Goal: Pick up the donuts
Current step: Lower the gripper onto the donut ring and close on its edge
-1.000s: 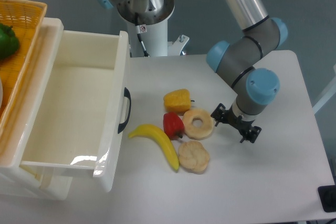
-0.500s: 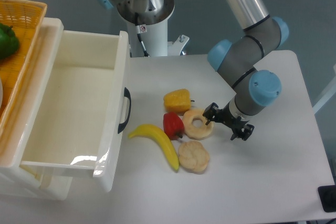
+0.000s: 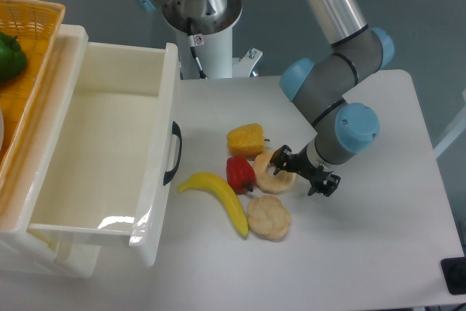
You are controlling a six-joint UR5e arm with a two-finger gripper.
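Note:
The donut [image 3: 271, 174] is a pale tan ring lying flat on the white table, right of the red pepper [image 3: 239, 173] and below the yellow-orange pepper [image 3: 246, 140]. My gripper [image 3: 300, 171] is low over the donut's right side. Its two dark fingers are spread: one [image 3: 282, 156] reaches over the ring near its hole, the other [image 3: 325, 183] stands off to the right of it. The gripper covers the right part of the donut. Whether a finger touches the ring I cannot tell.
A yellow banana [image 3: 221, 198] and a tan biscuit-like toy [image 3: 268, 217] lie just in front of the donut. An open white drawer [image 3: 109, 151] stands at the left, with a wicker basket [image 3: 29, 41] holding a green pepper [image 3: 10, 56] beyond it. The arm's base [image 3: 200, 5] is at the back.
My gripper has moved left across the table, from just right of the donut to over its right side. The toys have not moved.

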